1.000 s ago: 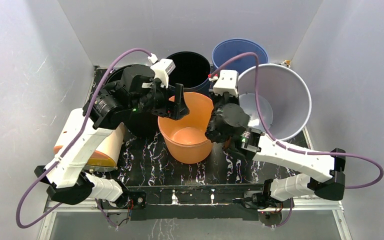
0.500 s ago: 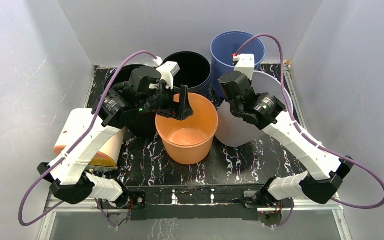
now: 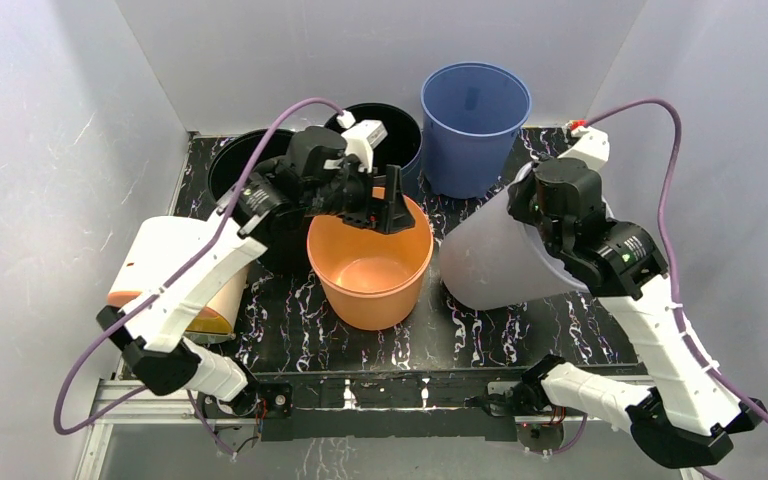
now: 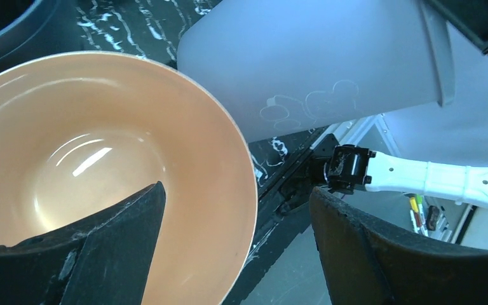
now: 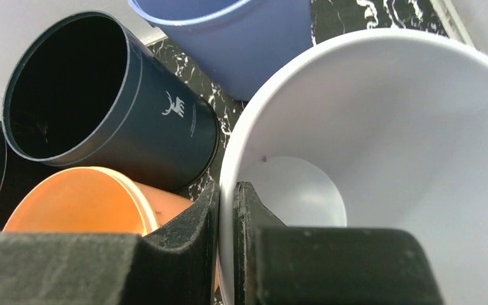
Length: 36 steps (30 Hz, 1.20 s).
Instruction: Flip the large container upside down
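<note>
The fingers (image 5: 190,222) of the right gripper (image 5: 227,190) are pinching the rim of the white bucket (image 3: 500,260), one outside the wall and one inside, so we have a firm hold on the thing we mean to turn. From above, the white bucket is tipped roughly onto its side at the right of the table (image 3: 520,330), its closed bottom pointing toward the orange bucket (image 3: 370,270) and just beside it, its mouth raised toward the right wall under our right arm. We cannot tell whether its lower edge rests on the table. The left gripper (image 4: 236,190) hangs over the orange bucket's mouth with its fingers spread wide and nothing between them. A blue bucket (image 3: 472,130) and a dark bucket (image 5: 101,101) stand behind, apart from the work. We judge the turn about half done: the tipping is made, but the mouth does not face down yet. Left to do is carrying the rim over and down, setting the mouth flat on the table, then letting go
</note>
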Tool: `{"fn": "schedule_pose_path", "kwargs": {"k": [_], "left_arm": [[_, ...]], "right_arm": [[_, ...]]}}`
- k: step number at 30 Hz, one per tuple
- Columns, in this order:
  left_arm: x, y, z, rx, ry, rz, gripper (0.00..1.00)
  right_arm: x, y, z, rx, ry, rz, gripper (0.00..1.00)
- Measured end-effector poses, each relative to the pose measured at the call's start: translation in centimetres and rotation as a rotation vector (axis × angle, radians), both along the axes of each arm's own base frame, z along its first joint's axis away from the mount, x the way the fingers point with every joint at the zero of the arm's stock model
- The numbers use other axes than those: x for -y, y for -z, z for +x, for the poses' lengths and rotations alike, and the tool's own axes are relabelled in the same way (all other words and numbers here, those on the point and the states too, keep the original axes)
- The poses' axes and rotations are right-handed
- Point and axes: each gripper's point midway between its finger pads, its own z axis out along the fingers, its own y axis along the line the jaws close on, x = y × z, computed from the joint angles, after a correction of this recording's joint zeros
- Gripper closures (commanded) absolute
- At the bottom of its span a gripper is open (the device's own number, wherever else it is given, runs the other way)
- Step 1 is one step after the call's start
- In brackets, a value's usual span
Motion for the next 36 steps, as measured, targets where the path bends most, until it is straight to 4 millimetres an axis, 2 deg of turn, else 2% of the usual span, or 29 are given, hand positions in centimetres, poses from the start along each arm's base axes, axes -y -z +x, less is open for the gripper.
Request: {"fn": "schedule_pose_path", "kwargs": {"k": [8, 16, 22, 26, 30, 33, 36], "left_arm": [[4.9, 1.9, 2.0, -0.062, 0.091, -0.042, 0.18], [9.1, 2.2, 3.8, -0.085, 0.158, -0.121, 0.18], [12.4, 2.6, 6.1, -0.075, 0.198, -0.155, 0.18], [13.1, 4.6, 6.8, -0.097, 0.201, -0.127, 0.18], [12.7, 7.2, 7.0, -0.133, 0.181, -0.062, 0.18], [12.4, 7.5, 7.1, -0.119, 0.175, -0.052, 0.18], [11.2, 7.7, 6.5, -0.106, 0.162, -0.030, 0.17]], "right_arm": [[0.3, 3.2, -0.7, -0.068, 0.022, 0.066, 1.00], [0.5, 3.1, -1.2, -0.031, 0.053, 0.157, 1.00], [1.0, 2.6, -0.9, -0.003, 0.100, 0.185, 1.00], [1.3, 2.2, -1.1, 0.011, 0.114, 0.202, 1.00], [1.3, 2.3, -1.1, 0.006, 0.119, 0.206, 1.00], [1.4, 2.5, -1.2, -0.001, 0.122, 0.201, 1.00], [1.3, 2.7, -1.1, -0.007, 0.122, 0.196, 1.00]]}}
